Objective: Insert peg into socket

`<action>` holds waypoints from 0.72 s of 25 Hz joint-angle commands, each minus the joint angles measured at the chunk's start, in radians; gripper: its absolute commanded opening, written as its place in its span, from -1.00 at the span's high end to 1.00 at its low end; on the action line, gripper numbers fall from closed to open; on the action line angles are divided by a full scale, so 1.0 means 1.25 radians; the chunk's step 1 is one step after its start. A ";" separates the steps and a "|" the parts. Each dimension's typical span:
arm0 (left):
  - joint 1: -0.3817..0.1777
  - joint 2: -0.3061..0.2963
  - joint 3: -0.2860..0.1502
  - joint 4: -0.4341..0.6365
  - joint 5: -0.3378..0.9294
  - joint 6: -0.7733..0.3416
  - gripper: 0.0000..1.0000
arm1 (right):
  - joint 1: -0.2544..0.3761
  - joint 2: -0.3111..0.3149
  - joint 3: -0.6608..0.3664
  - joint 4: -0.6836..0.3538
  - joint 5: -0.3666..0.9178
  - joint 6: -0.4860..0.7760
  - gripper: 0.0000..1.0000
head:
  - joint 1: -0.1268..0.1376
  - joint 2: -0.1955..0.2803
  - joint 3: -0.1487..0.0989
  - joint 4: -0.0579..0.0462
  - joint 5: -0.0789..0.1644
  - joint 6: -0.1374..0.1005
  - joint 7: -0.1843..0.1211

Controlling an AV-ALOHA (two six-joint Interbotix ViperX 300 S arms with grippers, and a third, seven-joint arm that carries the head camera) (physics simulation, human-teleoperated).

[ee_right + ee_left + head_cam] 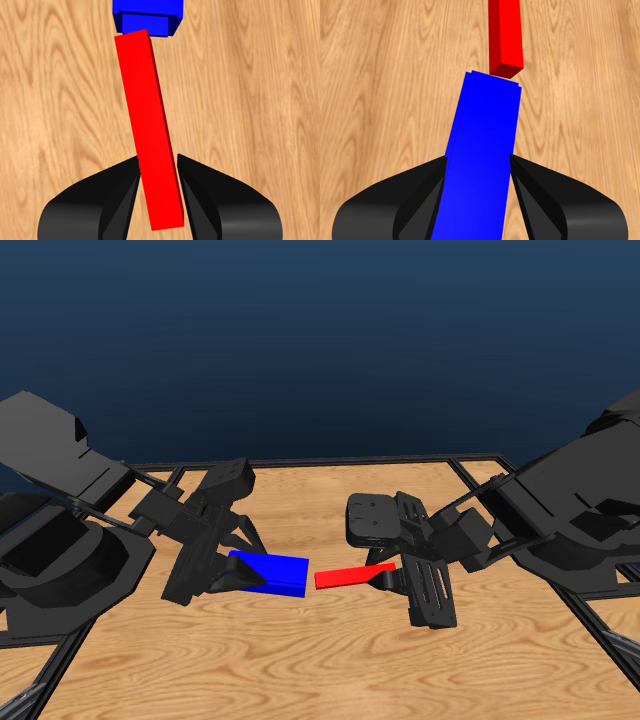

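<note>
The blue socket [272, 573] is held above the table by my left gripper [232, 575], whose jaws are shut on the block's left end. My right gripper [388, 575] is shut on the red peg [350, 576] at its right end. The peg's free tip sits a small gap to the right of the socket's open end. In the left wrist view the socket [482, 155] runs out between the jaws, with the peg [506, 35] just beyond its far end and slightly off to one side. In the right wrist view the peg [150, 125] leans at a slant toward the socket's opening [147, 17].
The wooden table [320, 660] lies under both arms, bordered by a dark frame [470, 462] at the back and sides. The two black arm bases stand at the far left and far right.
</note>
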State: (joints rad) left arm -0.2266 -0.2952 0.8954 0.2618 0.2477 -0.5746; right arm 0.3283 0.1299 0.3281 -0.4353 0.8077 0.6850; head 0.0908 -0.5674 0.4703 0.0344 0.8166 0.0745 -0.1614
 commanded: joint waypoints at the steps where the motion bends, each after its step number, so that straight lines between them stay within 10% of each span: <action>1: -0.006 0.010 -0.035 0.014 -0.029 -0.014 1.00 | -0.007 -0.013 -0.027 0.000 -0.021 -0.005 1.00 | 0.002 -0.003 -0.006 0.001 -0.005 0.000 0.000; 18: -0.013 -0.006 -0.037 0.006 -0.023 -0.012 1.00 | -0.067 0.025 -0.033 0.030 -0.087 -0.068 1.00 | 0.018 -0.002 -0.008 0.005 -0.006 0.000 0.000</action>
State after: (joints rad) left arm -0.2547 -0.2807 0.8707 0.2654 0.2851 -0.5747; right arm 0.2965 0.1872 0.2954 -0.3941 0.7465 0.5765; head 0.1093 -0.5674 0.4706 0.0402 0.8194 0.0759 -0.1621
